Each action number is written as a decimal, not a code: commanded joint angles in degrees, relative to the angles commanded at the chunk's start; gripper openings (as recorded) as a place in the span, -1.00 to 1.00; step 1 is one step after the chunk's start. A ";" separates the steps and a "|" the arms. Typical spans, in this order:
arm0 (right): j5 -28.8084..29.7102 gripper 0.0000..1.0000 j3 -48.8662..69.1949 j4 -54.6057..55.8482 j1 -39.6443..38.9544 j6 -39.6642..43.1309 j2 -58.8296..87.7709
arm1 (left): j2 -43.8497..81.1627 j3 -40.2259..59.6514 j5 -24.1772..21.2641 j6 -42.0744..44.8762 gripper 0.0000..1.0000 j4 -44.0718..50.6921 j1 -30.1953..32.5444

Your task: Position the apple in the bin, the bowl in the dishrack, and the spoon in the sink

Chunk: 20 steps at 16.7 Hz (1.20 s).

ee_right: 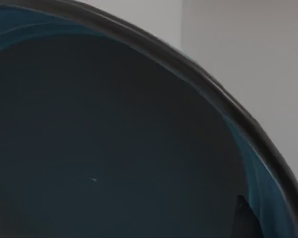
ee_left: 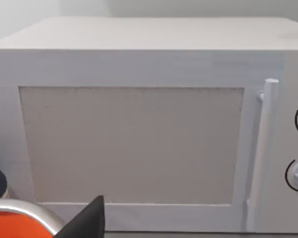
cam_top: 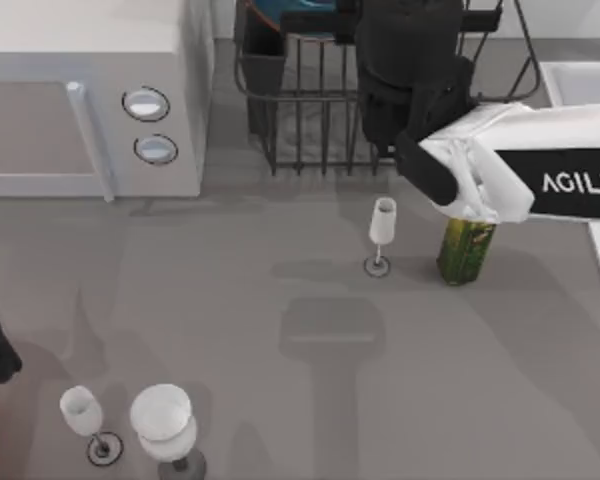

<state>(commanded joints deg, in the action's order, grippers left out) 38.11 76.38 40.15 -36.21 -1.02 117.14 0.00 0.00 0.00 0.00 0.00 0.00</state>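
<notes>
We hold the right tool (cam_top: 405,100) over the black wire dishrack (cam_top: 310,110) at upper centre; its opening cannot be told. The glossy blue bowl (ee_right: 114,139) is held there. Lower it squarely between bars, releasing only once seated

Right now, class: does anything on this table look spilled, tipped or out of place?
Nothing stands out. The three wine glasses and green bottle stand upright, unspilled. The bowl is held over the dishrack by the right arm.
</notes>
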 joint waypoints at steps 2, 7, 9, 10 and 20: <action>0.00 -0.10 0.00 0.00 0.00 0.00 0.00 | 0.00 0.00 0.00 0.00 1.00 0.00 0.00; 0.00 0.66 0.00 0.00 0.00 0.00 0.00 | 0.00 0.00 0.00 0.00 1.00 0.00 0.00; 0.00 0.96 0.00 0.00 0.00 0.00 0.00 | 0.00 0.00 0.00 0.00 1.00 0.00 0.00; 0.00 1.00 0.00 0.00 0.00 0.00 0.00 | 0.00 0.00 0.00 0.00 1.00 0.00 0.00; 0.05 1.00 -0.39 -0.07 -0.22 0.02 -0.58 | 0.00 0.00 0.00 0.00 1.00 0.00 0.00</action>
<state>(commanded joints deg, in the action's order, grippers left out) 38.16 75.99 40.08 -36.43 -1.00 116.56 0.00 0.00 0.00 0.00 0.00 0.00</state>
